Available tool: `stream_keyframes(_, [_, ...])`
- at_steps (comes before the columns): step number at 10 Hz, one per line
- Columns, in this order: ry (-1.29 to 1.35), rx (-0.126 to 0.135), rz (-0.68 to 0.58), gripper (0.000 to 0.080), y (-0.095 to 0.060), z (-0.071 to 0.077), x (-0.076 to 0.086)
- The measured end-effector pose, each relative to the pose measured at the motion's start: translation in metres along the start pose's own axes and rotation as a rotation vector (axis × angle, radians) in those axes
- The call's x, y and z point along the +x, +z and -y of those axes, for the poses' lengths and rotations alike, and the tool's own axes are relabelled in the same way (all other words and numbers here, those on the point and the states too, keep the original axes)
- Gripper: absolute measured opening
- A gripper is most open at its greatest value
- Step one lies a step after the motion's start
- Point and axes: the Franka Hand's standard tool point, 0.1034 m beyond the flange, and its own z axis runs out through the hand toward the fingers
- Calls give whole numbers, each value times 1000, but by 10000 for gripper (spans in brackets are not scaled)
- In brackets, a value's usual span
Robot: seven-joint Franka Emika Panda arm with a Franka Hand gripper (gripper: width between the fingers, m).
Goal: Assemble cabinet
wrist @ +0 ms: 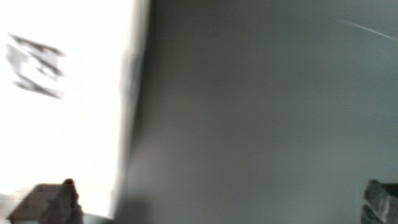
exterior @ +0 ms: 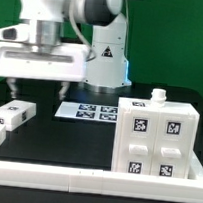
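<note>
The cabinet (exterior: 156, 140) stands near right — the wide-open jaws should drop straight over the small block (exterior: 10, 114), left.

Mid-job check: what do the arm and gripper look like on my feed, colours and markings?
The arm is glossy white, with rounded segments and a dark grey joint band. Its white base carries a small dark sticker. The gripper has a wide, boxy white body and two short grey fingers, blurred dark tips in the wrist view. A cable loops from the arm down to the gripper.
</note>
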Motion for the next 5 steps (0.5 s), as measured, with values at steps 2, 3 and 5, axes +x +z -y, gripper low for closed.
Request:
stream_keyframes(2, [131, -11, -3, 797, 3, -25, -6])
stream_keyframes(3, [169, -8, -2, 797, 3, -21, -5])
stream_keyframes(5, [194, -7, -2, 797, 3, -20, -4])
